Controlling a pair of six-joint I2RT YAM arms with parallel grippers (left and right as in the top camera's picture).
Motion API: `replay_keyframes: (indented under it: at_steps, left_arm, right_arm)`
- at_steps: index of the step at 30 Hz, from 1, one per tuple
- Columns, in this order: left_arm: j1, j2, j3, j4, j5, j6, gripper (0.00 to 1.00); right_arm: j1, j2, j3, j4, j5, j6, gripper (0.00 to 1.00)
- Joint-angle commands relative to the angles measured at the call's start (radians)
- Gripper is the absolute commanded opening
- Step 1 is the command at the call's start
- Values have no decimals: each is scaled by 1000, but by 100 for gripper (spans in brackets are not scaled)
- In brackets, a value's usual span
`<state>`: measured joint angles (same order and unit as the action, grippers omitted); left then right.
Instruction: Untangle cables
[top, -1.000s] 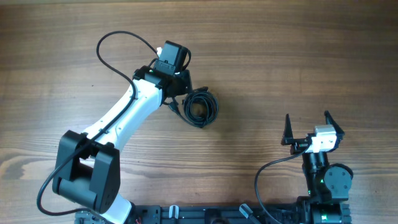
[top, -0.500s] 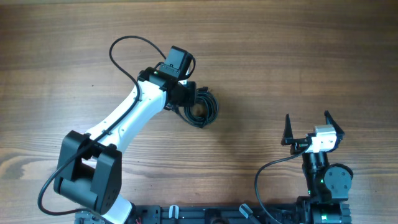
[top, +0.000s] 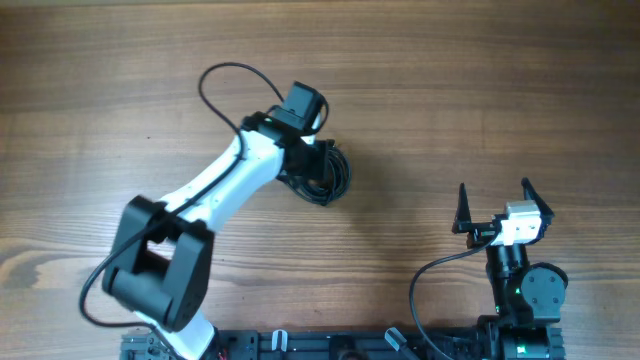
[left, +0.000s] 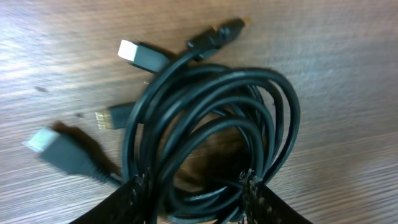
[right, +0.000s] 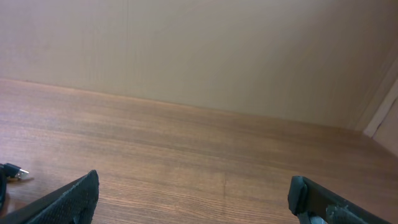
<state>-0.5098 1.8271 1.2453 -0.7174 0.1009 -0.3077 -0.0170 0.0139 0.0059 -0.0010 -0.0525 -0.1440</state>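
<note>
Overhead, hard to read: cables (top: 340, 180) bunched into a small black coil a little left of the middle of the table (top: 480, 90), largely covered by the left gripper (top: 318, 168) and its camera housing, with only the right and near arcs of the loop peeping out. Far plainer from the left wrist: several round turns lying flat on the wood, plug ends (left: 134, 51) fanning out above and to the left, the lower-left one blurred past naming. Left gripper's jaws parted, fingers (left: 134, 193) standing on either side of the coil's near arc with strands running between them. Both fingers cut off by the bottom edge of that view, so contact with the strands impossible to judge. Right gripper (top: 497, 205) raised at the front right, well apart from the coil, jaws spread wide over wood. From its own camera, only two dark fingertips (right: 84, 193) at the bottom corners, plus a small dark plug tip (right: 12, 171) clipped by the left edge, likely one of the bundle's. Broad wood grain on every side of the coil, widest toward the far edge and the right, ending against a plain wall (right: 199, 50). Arm's own wire (top: 215, 85) arching above and left of the coil, close over the wrist.
</note>
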Motion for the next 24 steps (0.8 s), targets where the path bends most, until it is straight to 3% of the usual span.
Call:
replay_keyframes:
  at_steps: [1, 6, 10, 24]
  left_arm:
    - [-18, 27, -2, 5, -88, 11, 31]
    - [-6, 27, -2, 68, -171, 9, 27]
    - [-3, 27, -2, 138, -170, 9, 4]
    - [-3, 27, -2, 137, -170, 9, 4]
  right_arm:
    - [-3, 0, -1, 2, -16, -11, 100]
    - [-3, 0, -1, 2, -16, -11, 100]
    - [-3, 0, -1, 2, -16, -11, 100]
    - [-3, 0, -1, 2, -16, -11, 100]
